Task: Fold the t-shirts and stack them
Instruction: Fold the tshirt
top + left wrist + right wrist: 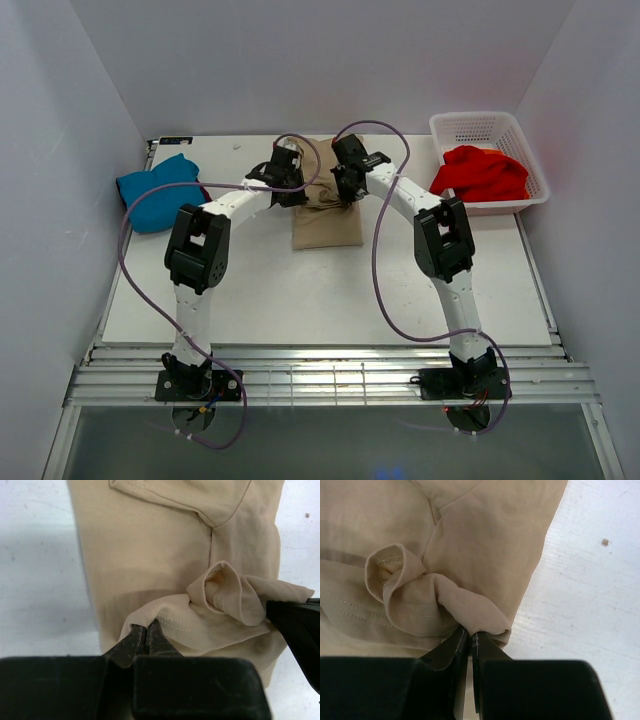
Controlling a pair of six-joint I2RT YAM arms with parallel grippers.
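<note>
The tan-beige t-shirt [327,228] lies partly folded in the middle of the table. My left gripper [288,192] is shut on its far hem at the left, as the left wrist view [146,630] shows. My right gripper [346,190] is shut on the same hem at the right, as the right wrist view [470,636] shows. The pinched cloth [220,600] bunches and curls between the two grippers above the flat shirt body [485,535]. A teal-blue t-shirt [158,190] lies at the left. A bright red t-shirt [480,172] sits in the basket. The dark red one is just visible at the right edge of the teal-blue one.
A white lattice basket [490,128] stands at the back right corner of the white table [300,300]. White walls close in the back and both sides. Purple cables loop from both arms over the table.
</note>
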